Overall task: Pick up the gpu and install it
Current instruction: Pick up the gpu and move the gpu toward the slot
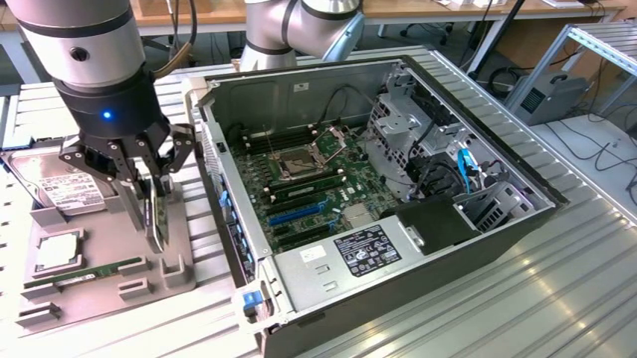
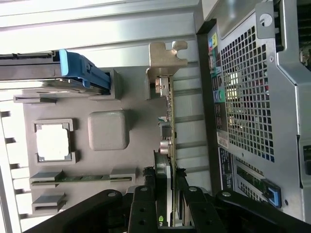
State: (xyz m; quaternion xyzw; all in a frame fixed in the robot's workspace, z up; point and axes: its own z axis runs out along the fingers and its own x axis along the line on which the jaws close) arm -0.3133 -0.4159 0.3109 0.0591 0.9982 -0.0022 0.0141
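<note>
The gpu (image 1: 157, 224) stands on edge over the grey parts tray (image 1: 112, 224), a thin dark card. My gripper (image 1: 154, 190) reaches down from above and is shut on its upper edge, one finger on each flat side. In the wrist view the gpu (image 2: 170, 121) shows edge-on, with its silver bracket (image 2: 165, 60) at the far end and my gripper (image 2: 170, 189) clamped around the near end. Its lower edge hangs above the tray, clear of its slot.
The open computer case (image 1: 518, 224) lies to the exterior view's right of the tray, with the motherboard (image 1: 318, 168) and blue slots (image 1: 295, 216) exposed. A hard drive (image 1: 60, 186), a processor (image 1: 58, 250) and a green RAM stick (image 1: 85, 274) rest on the tray. The case's rear grille (image 2: 252, 97) is close beside the card.
</note>
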